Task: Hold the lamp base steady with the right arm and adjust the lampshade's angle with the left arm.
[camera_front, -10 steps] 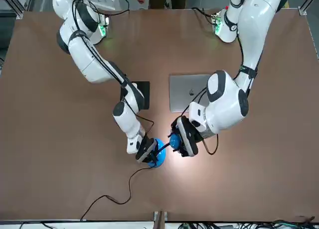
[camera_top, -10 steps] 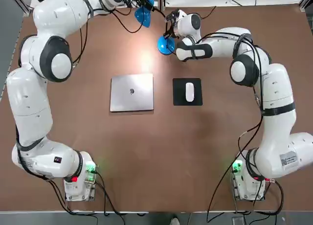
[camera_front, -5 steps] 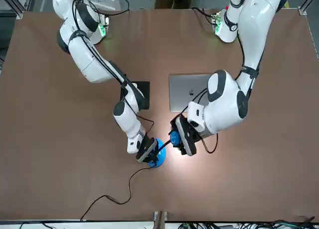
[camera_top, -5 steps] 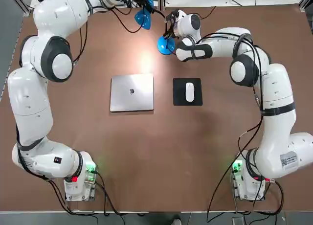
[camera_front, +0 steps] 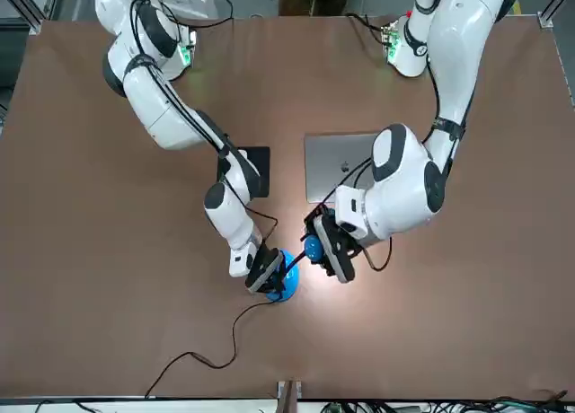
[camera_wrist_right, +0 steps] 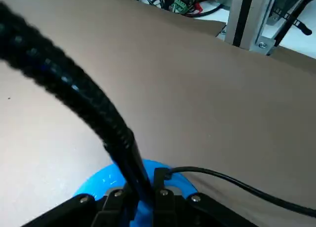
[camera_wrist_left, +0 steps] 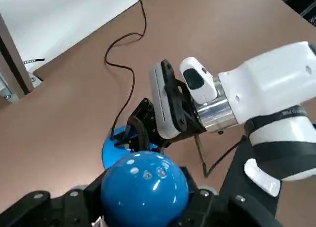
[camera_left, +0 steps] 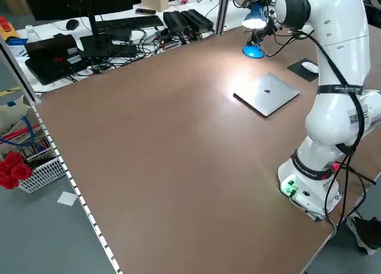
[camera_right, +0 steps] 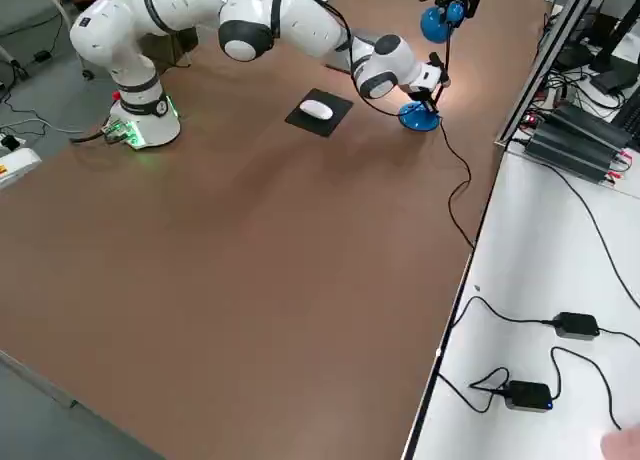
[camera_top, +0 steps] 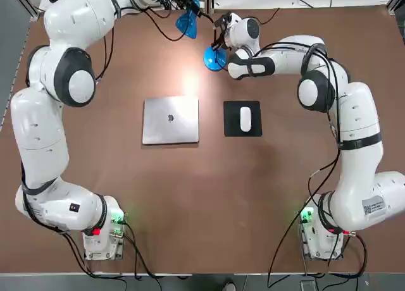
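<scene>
Front view gives us both arms reaching away from their bases to meet at the lamp. The left arm (camera_front: 409, 175) bends down to its gripper (camera_front: 325, 238) at the raised lampshade (camera_front: 314, 249); the right arm (camera_front: 171, 112) stretches out low, its wrist angled down to the right gripper (camera_front: 269, 278) at the lamp base (camera_front: 291, 285). We see the base flat on the table (camera_front: 135, 278), beyond the laptop (camera_top: 171, 120) and the mouse (camera_top: 245, 119) from the robot's side.

What the right gripper has hold of comes clearest in the right wrist view: its two fingers are closed at the foot of the black neck (camera_wrist_right: 106, 118), just over the blue disc. From there we can follow the neck curving up and the cord (camera_wrist_right: 237, 183) leading off over the table, but the shade is out of sight.

The left wrist view puts the shade's rounded blue back right before the left gripper, and we can tell that gripper is clamped on it. Only the left side view lets us see the shade's pale, glowing mouth, facing down above the base. Right side view adds part of a person's hand (camera_right: 622, 444) at the white desk (camera_right: 520, 330).
</scene>
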### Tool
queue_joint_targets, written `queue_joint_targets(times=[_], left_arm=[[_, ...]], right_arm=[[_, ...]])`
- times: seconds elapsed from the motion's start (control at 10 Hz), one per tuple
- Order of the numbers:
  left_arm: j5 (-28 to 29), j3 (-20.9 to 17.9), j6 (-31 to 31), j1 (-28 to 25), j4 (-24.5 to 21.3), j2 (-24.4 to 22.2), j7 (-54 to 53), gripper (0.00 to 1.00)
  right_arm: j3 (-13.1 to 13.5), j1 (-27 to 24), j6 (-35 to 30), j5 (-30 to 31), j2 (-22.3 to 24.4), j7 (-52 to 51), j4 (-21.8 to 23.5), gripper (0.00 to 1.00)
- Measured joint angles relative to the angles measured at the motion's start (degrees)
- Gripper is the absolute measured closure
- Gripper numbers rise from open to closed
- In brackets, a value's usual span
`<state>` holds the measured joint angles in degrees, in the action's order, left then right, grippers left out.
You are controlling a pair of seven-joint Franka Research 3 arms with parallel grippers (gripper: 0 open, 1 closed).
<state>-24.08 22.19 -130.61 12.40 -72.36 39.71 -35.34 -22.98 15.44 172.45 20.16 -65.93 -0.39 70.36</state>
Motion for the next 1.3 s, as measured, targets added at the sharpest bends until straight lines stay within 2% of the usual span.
queue_joint_targets(times=[0.9, 1.3], left_arm=[[0.0, 0.0, 1.55, -0.21, 0.79, 0.01, 13.36, 0.37], [-0.15, -0.14, 1.57, -0.29, 1.07, 0.16, 16.34, 0.41]], right_arm=[[0.02, 0.05, 0.0, 0.02, 0.0, 0.0, -0.04, 0.85], [0.03, 0.11, 0.0, 0.05, 0.0, -0.05, -0.08, 0.85]])
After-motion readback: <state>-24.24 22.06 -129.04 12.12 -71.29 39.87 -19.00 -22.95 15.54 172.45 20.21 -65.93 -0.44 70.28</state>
